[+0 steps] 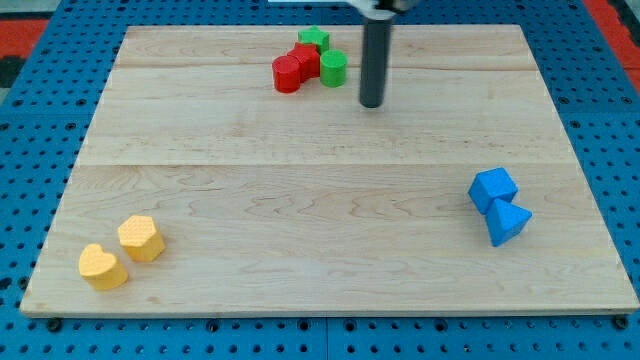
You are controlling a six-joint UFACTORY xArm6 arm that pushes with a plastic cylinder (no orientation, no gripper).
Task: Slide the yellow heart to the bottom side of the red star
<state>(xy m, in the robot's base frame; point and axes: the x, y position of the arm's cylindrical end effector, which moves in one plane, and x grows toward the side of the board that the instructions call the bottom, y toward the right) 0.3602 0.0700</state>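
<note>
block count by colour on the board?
Red: 2, red cylinder and red star
Green: 2, green star and green cylinder
Blue: 2, blue cube and blue triangle
Yellow: 2, yellow heart and yellow hexagon
Total: 8
My tip sits right of the red/green cluster.

No readable text, labels, brands, numbers or signs anywhere. Tabletop point(330, 250) is plain wood, unmarked. Blocks carry no print.
</note>
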